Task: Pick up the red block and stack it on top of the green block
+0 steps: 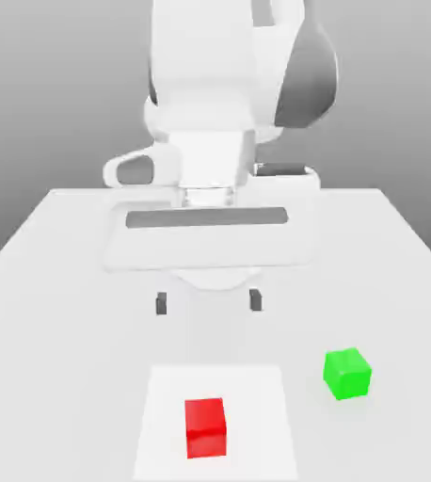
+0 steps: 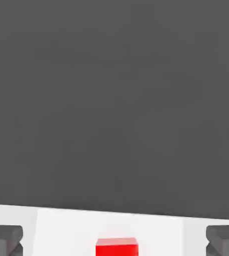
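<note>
The gripper is spread as wide as it goes, its two dark fingertips well apart with nothing between them, and it hangs in the air above the table, touching neither block. The gap between the tips is clearly wider than the red block as both views show it. Right above the fingers is the broad white hand, with a dark strip across its face, and above that the white and dark gray arm rises out of the exterior view's top. Lower than the gripper and out in front of it, on the side toward the exterior camera, lies a flat white square on the table. The red block sits on that square, roughly in line with the gap between the fingers, its base level and all of it free of the gripper. In the hand view the red block also falls between the two fingers, partly cut off by the picture's edge. The green block stands on the bare table, lower than the gripper and off past the finger on the exterior view's right, turned a little, outside the white square and apart from the red block. Farthest back, behind the arm, is a plain gray background.
</note>
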Controlling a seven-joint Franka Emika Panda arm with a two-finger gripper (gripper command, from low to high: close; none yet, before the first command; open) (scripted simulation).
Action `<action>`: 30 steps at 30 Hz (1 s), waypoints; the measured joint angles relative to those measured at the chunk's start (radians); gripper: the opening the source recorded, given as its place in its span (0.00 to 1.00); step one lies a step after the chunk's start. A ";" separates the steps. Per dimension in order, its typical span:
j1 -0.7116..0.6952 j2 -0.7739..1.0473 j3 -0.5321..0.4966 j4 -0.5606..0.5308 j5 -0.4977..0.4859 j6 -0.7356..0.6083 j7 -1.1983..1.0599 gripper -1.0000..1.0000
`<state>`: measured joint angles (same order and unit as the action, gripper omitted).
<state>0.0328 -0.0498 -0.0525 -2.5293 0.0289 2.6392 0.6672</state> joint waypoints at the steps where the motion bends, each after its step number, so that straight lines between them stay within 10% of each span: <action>1: -0.001 0.036 -0.001 -0.011 -0.001 0.016 -0.005 0.50; 10: -0.017 0.362 0.015 -0.031 0.014 0.234 -0.038 0.50; 11: -0.019 0.382 0.017 -0.028 0.016 0.250 -0.041 0.00; 30: 0.073 0.110 0.114 -0.114 0.013 0.065 -0.292 0.00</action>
<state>0.1060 0.0606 0.0612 -2.6438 0.0419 2.7043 0.3751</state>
